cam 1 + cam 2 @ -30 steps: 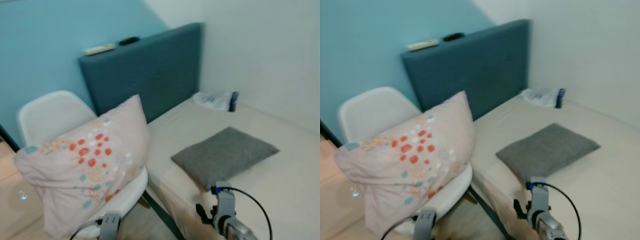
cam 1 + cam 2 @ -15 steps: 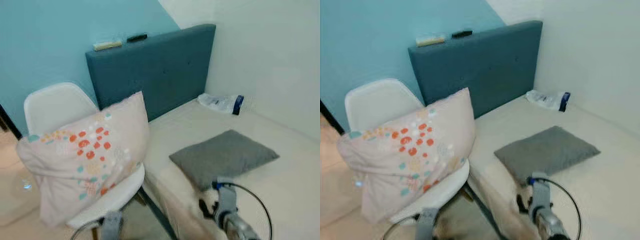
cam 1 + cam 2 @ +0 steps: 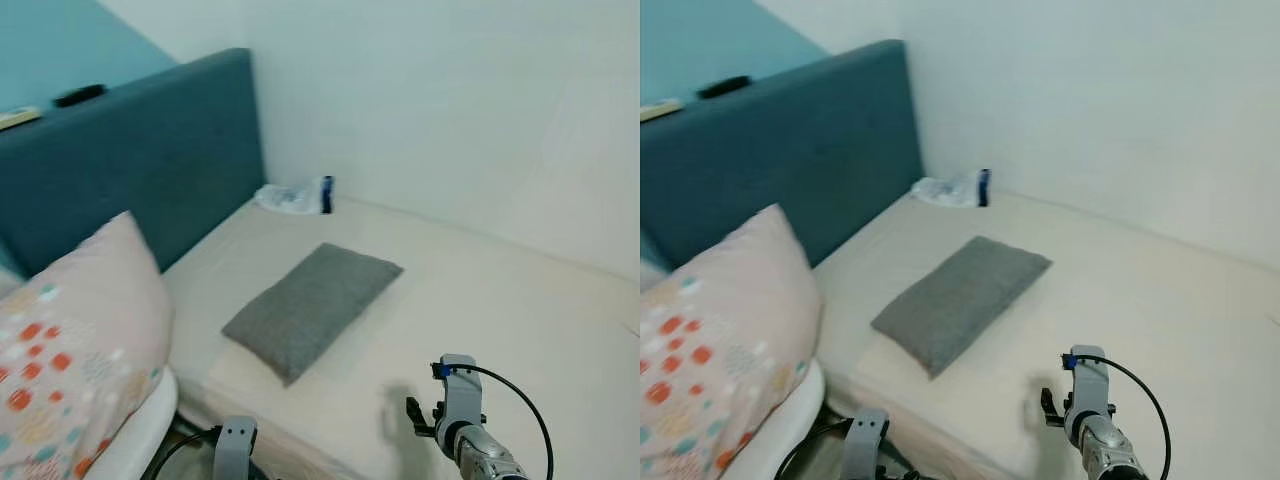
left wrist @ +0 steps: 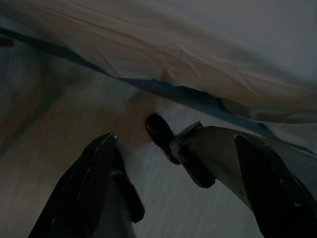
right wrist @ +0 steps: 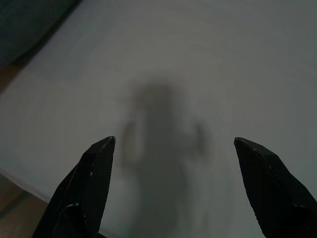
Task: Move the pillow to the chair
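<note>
pale pink pillow with orange and teal dots (image 3: 70,350): at 8 o'clock, resting on white moulded chair (image 3: 135,435), both cut off by the frame edge. flat grey cushion (image 3: 310,305): centre of cream bed (image 3: 520,320). teal upholstered headboard (image 3: 130,160): 10 o'clock. left end effector (image 4: 173,183) and right end effector (image 5: 173,183): fingers apart, empty.

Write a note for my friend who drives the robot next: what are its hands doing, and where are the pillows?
Left gripper: open, holding nothing, hanging low near the floor beside the bed.
Right gripper: open, holding nothing, over the mattress.
Spotted pillow: on the white chair beside the bed, so that looks done.
Grey pillow: flat on the mattress, untouched.
A small packet lies by the headboard.
Left: check whether the grey pillow should go too.
</note>
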{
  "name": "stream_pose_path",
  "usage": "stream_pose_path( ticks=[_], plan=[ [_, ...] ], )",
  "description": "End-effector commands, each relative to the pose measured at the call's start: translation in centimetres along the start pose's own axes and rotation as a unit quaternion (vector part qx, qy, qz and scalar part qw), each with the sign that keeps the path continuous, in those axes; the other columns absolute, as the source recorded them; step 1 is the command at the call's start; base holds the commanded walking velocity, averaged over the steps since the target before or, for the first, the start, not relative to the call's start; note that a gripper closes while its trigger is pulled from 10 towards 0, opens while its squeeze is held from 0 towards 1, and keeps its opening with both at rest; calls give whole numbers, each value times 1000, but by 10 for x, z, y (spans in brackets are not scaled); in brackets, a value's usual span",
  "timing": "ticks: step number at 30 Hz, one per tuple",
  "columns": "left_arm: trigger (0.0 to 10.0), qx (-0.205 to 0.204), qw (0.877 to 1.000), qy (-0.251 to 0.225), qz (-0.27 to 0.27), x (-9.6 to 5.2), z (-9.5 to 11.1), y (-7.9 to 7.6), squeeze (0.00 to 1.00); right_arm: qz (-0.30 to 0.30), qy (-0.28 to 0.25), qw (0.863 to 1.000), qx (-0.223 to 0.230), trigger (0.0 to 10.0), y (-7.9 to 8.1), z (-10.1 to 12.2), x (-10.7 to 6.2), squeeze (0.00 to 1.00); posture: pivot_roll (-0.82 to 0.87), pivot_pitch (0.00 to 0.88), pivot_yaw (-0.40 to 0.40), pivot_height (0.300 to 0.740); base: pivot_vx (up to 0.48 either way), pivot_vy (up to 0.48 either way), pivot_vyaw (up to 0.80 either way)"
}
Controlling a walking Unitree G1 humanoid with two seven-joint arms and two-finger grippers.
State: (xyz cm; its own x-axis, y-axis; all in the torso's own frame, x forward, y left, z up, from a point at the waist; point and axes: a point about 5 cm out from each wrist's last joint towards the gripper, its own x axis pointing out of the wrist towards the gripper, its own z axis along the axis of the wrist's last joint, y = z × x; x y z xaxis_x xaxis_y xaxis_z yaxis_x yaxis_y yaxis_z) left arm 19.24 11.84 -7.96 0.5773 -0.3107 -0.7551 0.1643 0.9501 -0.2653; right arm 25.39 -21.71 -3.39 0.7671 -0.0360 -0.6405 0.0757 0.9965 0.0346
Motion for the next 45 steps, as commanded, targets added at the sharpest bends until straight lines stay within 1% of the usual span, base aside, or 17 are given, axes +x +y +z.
stream_pose_path(
  ticks=[1, 6, 8, 9, 12, 16, 21, 24, 26, 28, 31, 35, 36, 40, 42, 45],
  plan=[
    [10000, 4, 1000, 9, 7, -2, -6, 5, 0, 10, 3, 1000, 3, 10000, 7, -1, 1, 0, -85, 0, 17, 740, 0, 0, 0],
    [10000, 2, 1000, 5, 7, -2, -4, 5, 0, 16, 5, 1000, -5, 10000, 10, -1, 2, 0, -83, 0, 15, 740, 0, 0, 0],
    [10000, 2, 1000, 5, 7, -2, -4, 4, 0, 17, 6, 1000, -6, 10000, 11, -1, 2, 0, -83, 0, 15, 740, 0, -352, 0],
    [10000, 20, 1000, 8, 13, -2, -4, 5, 0, 23, 3, 1000, -4, 10000, 13, 1, 2, 0, -83, 0, 15, 740, 0, -480, 0],
    [10000, 25, 999, 11, 22, -2, -5, 7, 0, 27, -1, 1000, -4, 10000, 14, 3, 3, 0, -84, 0, 15, 740, 0, -480, 0],
    [10000, -4, 999, -5, 39, -2, 1, 11, 0, 36, -19, 999, 2, 10000, 17, 15, 5, 0, -85, 0, 14, 740, 0, -283, 0],
    [10000, 6, 999, -14, 44, -2, 7, 12, 0, 40, -31, 999, -5, 10000, 20, 24, 7, 0, -83, 0, 10, 740, 0, 0, 0],
    [10000, 11, 998, -32, 47, 0, 17, 12, 0, 64, -45, 997, 4, 10000, 28, 36, 9, 0, -80, 0, 7, 740, 0, 0, 0],
    [10000, 12, 998, -34, 48, 0, 19, 13, 0, 70, -47, 996, 8, 10000, 30, 38, 10, 0, -80, 0, 7, 740, 0, 0, 0],
    [10000, 17, 998, -42, 51, 0, 23, 13, 0, 101, -56, 993, 11, 10000, 39, 45, 11, 0, -78, 0, 5, 740, 0, 0, 0],
    [10000, 19, 996, -53, 62, 0, 29, 16, 0, 154, -62, 986, 4, 10000, 55, 51, 11, 0, -76, 0, 4, 740, 0, 0, 0],
    [10000, 24, 995, -62, 78, -1, 34, 21, 0, 186, -60, 981, -6, 10000, 66, 52, 10, 0, -74, 0, 3, 740, 0, 0, 0],
    [10000, 24, 995, -62, 78, -1, 34, 21, 0, 186, -60, 981, -6, 10000, 66, 52, 10, 0, -74, 0, 3, 740, 0, 0, 0],
    [10000, 23, 992, -60, 105, -3, 36, 28, 0, 205, -57, 977, -10, 10000, 73, 49, 10, 0, -75, 0, 4, 740, 0, 0, 0],
    [10000, 22, 992, -59, 109, -3, 35, 29, 0, 208, -56, 976, -11, 10000, 73, 49, 10, 0, -75, 0, 4, 740, 0, 0, 0],
    [10000, 31, 991, -52, 117, -4, 33, 31, 0, 206, -57, 977, -19, 10000, 72, 45, 9, 0, -76, 0, 5, 740, 0, 0, 0]
  ],
)
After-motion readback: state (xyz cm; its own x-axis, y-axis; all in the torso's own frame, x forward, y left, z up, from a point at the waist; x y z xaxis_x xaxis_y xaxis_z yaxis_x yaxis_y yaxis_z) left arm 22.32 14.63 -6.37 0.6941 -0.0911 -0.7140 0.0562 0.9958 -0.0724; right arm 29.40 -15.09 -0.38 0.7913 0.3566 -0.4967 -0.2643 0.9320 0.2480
